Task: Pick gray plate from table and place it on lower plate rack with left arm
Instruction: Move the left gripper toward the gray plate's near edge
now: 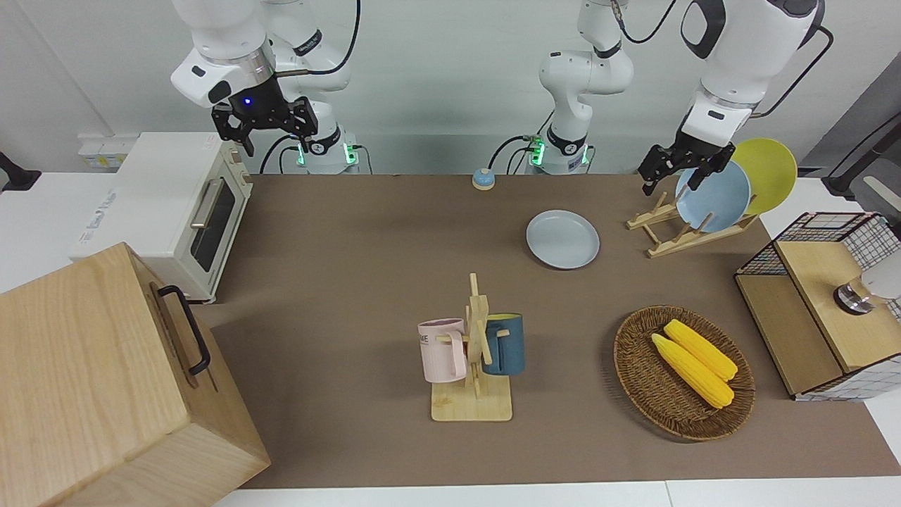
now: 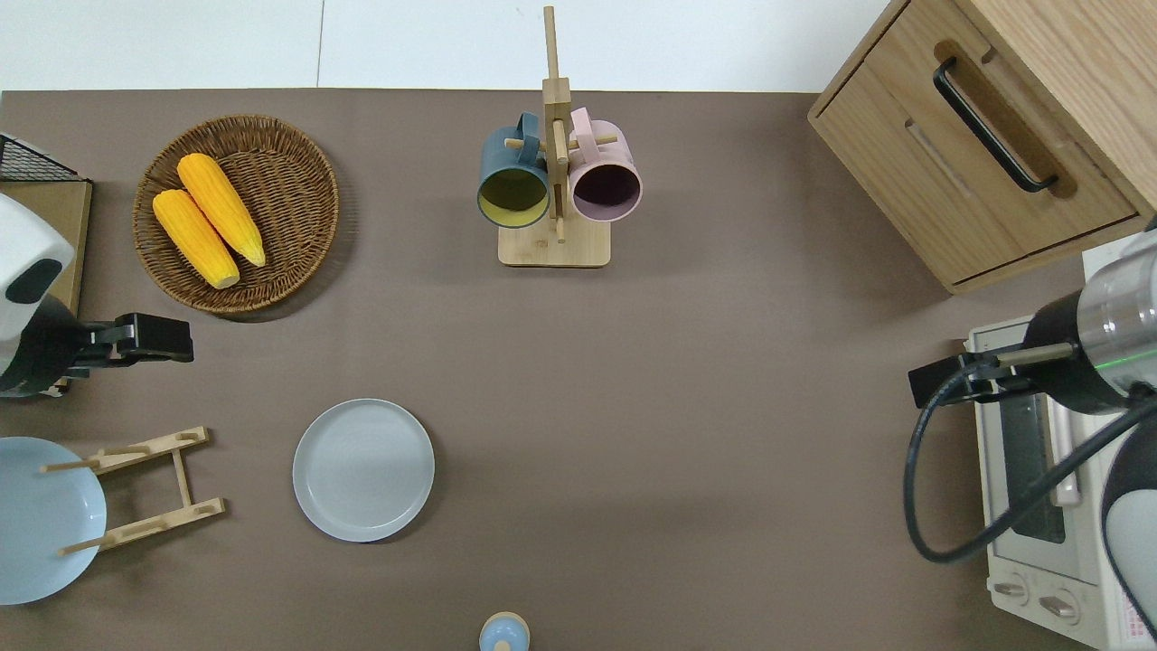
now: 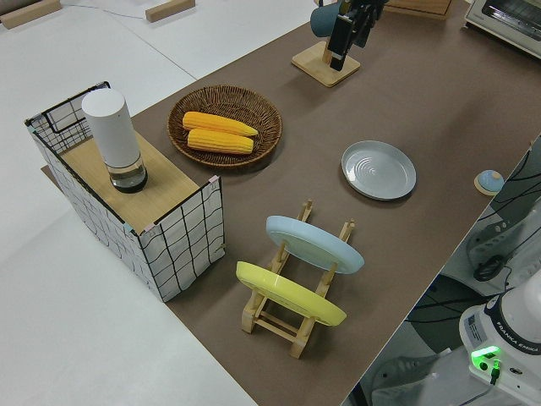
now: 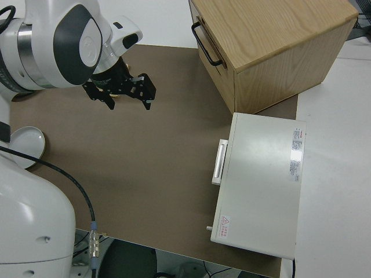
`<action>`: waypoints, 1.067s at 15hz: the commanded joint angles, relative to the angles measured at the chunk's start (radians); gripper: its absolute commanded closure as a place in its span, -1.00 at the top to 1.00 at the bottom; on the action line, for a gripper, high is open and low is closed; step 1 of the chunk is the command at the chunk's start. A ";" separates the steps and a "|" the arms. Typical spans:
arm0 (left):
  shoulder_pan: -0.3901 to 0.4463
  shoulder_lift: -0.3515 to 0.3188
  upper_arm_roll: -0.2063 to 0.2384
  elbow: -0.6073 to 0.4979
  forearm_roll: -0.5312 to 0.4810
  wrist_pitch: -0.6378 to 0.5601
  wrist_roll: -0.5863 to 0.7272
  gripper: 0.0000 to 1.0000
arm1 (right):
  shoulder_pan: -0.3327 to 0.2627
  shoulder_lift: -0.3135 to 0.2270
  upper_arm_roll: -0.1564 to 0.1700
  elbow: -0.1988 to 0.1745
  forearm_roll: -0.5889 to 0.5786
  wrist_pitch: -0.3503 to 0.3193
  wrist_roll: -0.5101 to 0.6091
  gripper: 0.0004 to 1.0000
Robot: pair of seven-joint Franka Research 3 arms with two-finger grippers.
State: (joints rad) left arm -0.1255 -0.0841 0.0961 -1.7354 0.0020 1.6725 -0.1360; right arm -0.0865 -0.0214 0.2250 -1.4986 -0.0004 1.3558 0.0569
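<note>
The gray plate [image 2: 363, 470] lay flat on the tabletop [image 2: 705, 380], untouched, in the half nearer the robots and toward the left arm's end, with bare matting all round it. The lower plate rack [image 2: 149, 489] stood just beside it, closer still to that end edge. On the rack leaned a sky-blue plate [image 1: 712, 196] and a yellow plate [image 1: 766, 173], both in the upper slots; the lower pegs, on the side facing the gray plate, stood free. The left hand [image 2: 145, 336] was up in the air, over bare matting between the corn basket [image 2: 237, 212] and the rack. It held nothing, and its fingers appeared to be spread, as the front view suggested. The right arm was parked, its hand [image 1: 266, 121] open and empty. In my judgement the task stood at its opening step, the approach to the plate, with no grasp yet made. The next move would call for the left hand to travel across to the gray plate, descend at its rim, and close one finger over the raised lip and one under it. A flat plate offers little purchase, so a shallow, angled entry at the edge seemed necessary. Thereafter the plate would need tilting upright to seat between the free lower pegs without striking the sky-blue plate.
</note>
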 commanded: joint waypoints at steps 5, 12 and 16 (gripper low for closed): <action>-0.013 -0.011 -0.009 -0.111 0.009 -0.027 -0.030 0.98 | -0.013 -0.005 0.007 0.006 0.004 -0.015 -0.003 0.97; -0.014 0.038 -0.013 -0.323 -0.036 0.123 -0.022 0.98 | -0.013 -0.005 0.007 0.006 0.004 -0.015 -0.003 0.98; -0.014 0.040 -0.013 -0.502 -0.056 0.360 -0.020 0.98 | -0.015 -0.005 0.007 0.006 0.004 -0.015 -0.003 0.97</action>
State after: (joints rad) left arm -0.1266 -0.0198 0.0748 -2.1335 -0.0416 1.9161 -0.1493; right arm -0.0865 -0.0214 0.2250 -1.4986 -0.0004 1.3558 0.0569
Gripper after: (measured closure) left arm 0.004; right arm 0.009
